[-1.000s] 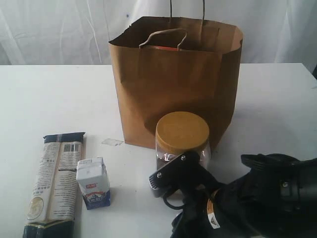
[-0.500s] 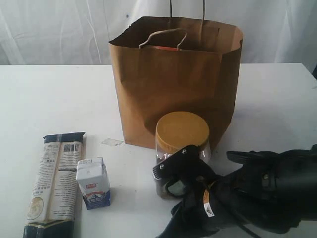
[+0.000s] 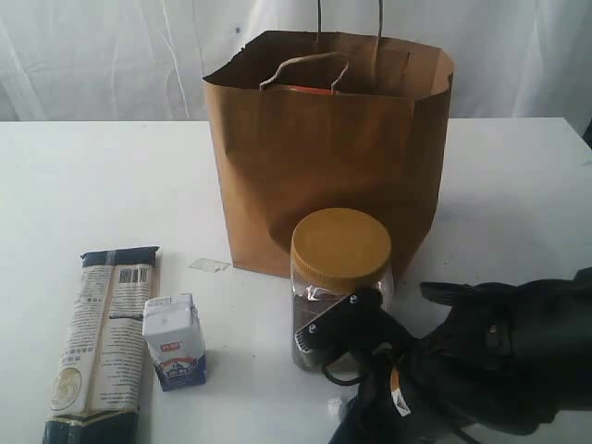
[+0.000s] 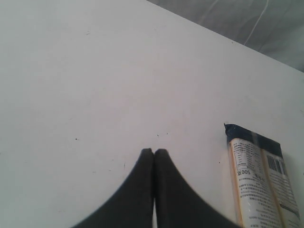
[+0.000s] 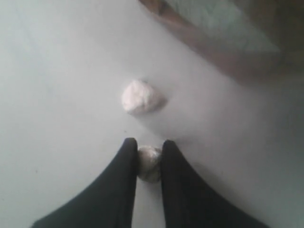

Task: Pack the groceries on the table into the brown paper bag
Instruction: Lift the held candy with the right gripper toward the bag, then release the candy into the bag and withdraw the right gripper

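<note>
The brown paper bag (image 3: 328, 148) stands open at the back of the table (image 3: 83, 185). In front of it is the yellow-lidded clear jar (image 3: 339, 259). The dark-blue pasta packet (image 3: 102, 342) and the small white carton (image 3: 173, 340) lie front left. My right gripper (image 5: 148, 145) is down at the tabletop, just in front of the jar, shut on a small white wrapped piece (image 5: 149, 164). A second white piece (image 5: 140, 96) lies loose just beyond its fingertips. My left gripper (image 4: 154, 152) is shut and empty over bare table near the pasta packet's (image 4: 259, 180) end.
The black right arm (image 3: 481, 370) fills the front right corner, close to the jar. A small clear scrap (image 3: 210, 265) lies by the bag's left foot. Something red shows inside the bag's mouth. White curtains hang behind the table.
The right arm has sunk lower in front of the jar, and its jaws have closed on the small white piece. The left gripper has stayed shut.
</note>
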Controlling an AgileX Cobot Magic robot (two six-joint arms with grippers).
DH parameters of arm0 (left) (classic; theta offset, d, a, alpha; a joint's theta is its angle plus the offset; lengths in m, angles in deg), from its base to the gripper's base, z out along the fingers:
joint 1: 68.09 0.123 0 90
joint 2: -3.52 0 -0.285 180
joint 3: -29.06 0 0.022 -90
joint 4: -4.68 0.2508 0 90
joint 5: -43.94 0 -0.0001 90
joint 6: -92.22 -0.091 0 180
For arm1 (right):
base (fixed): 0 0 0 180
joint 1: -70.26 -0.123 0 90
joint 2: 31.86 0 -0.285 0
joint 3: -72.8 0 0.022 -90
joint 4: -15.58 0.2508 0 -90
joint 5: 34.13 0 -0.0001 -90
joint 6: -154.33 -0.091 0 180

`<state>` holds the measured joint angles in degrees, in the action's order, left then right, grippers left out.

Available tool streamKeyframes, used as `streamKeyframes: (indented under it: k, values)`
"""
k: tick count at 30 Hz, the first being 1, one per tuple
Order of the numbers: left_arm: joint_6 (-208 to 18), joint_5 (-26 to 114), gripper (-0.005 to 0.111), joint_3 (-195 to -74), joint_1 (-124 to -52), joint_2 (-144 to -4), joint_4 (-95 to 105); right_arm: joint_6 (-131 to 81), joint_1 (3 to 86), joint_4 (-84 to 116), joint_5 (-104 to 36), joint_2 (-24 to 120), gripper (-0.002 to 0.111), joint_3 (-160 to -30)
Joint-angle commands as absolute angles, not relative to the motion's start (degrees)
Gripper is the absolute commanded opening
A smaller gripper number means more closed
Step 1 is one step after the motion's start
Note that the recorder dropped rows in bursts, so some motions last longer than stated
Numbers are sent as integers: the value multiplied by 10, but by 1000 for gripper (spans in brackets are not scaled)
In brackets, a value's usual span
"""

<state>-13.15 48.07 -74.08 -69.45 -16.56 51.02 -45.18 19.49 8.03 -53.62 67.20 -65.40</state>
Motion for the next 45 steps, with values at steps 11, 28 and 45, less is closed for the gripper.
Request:
streamKeyframes:
  k: [11,28,45]
  values:
    - [-132,480,0,-737,-694,-163,518,-448,200,119,-808,302,9,-653]
    - [-132,480,0,-737,-694,-163,518,-834,205,-345,-653,302,9,-850]
    - [-132,480,0,-737,-694,-163,518,-426,428,22,-653,598,5,-1062]
